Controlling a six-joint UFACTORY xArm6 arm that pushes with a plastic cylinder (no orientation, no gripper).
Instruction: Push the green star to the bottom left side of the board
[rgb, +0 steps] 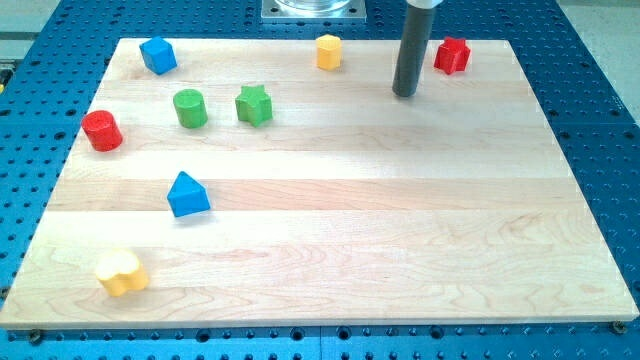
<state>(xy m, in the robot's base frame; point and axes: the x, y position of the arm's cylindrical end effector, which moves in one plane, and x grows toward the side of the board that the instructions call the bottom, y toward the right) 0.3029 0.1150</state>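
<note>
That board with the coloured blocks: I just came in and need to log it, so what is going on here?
A single arm with a dark rod is working a wooden board. My tip rests near the view's top, right of centre, between the yellow block and the red star, touching neither. The green star, the block to be pushed to the bottom left, sits well to the tip's left, beside the green cylinder. The blue triangle lies towards that corner.

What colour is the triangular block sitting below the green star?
Blue. The triangular block shows clearly in the camera view, on the board's left half.
</note>
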